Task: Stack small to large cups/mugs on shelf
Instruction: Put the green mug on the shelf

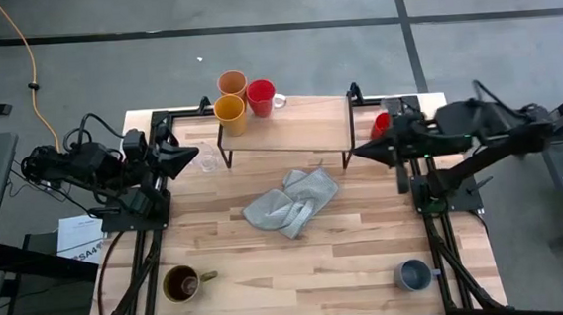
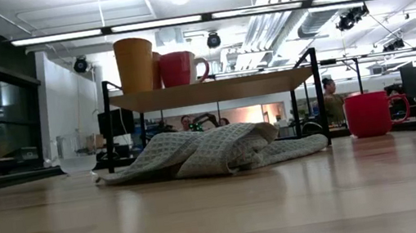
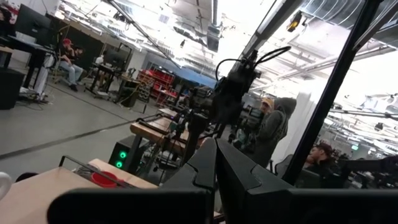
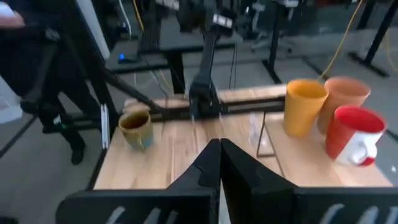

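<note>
At either bench edge, both end effectors, left point(image 1: 190, 154) and right point(image 1: 359, 152), hover clenched and empty, the left still, the right moving. Between them the shelf point(image 1: 299, 126) carries three cups point(image 1: 230, 109); other mugs, brown point(image 1: 181, 283) and grey-blue point(image 1: 413, 275), wait on the bench point(image 1: 348, 252).

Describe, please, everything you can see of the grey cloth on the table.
The grey cloth is a soft, woven-looking fabric, crumpled into loose folds rather than spread flat. It lies on the table near its middle, just in front of the shelf, and in the low view it forms a low rumpled mound with one flap trailing towards the shelf's leg. Only the tabletop is seen touching it; no cup rests on it, and both grippers are well away.
</note>
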`<state>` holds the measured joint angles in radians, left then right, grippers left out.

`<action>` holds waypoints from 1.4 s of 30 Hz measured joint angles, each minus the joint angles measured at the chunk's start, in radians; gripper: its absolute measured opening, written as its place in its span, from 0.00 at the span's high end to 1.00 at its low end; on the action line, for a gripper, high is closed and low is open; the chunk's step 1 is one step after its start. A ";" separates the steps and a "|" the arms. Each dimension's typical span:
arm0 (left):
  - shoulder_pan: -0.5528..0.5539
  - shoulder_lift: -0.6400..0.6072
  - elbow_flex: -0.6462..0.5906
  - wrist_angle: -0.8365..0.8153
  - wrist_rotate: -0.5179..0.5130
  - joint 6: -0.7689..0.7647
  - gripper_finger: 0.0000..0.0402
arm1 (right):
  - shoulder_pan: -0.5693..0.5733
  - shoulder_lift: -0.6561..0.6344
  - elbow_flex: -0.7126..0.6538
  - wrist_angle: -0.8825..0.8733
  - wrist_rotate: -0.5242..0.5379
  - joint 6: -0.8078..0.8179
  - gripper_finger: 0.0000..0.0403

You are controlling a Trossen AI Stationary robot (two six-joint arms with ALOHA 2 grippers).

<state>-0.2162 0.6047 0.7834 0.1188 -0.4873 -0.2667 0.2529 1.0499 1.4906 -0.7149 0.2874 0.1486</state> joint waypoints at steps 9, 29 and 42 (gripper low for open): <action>0.000 0.000 0.000 -0.002 0.000 0.000 1.00 | 0.067 -0.043 0.000 0.041 0.028 -0.012 1.00; 0.000 0.000 0.000 -0.017 0.001 0.020 1.00 | -0.037 -0.290 -0.559 0.734 -0.005 0.050 1.00; 0.000 0.000 0.000 -0.016 0.001 0.026 1.00 | -0.037 -0.312 -0.623 0.800 -0.006 0.026 1.00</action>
<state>-0.2163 0.6046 0.7834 0.1032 -0.4866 -0.2405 0.2157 0.7376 0.8677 0.0854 0.2810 0.1749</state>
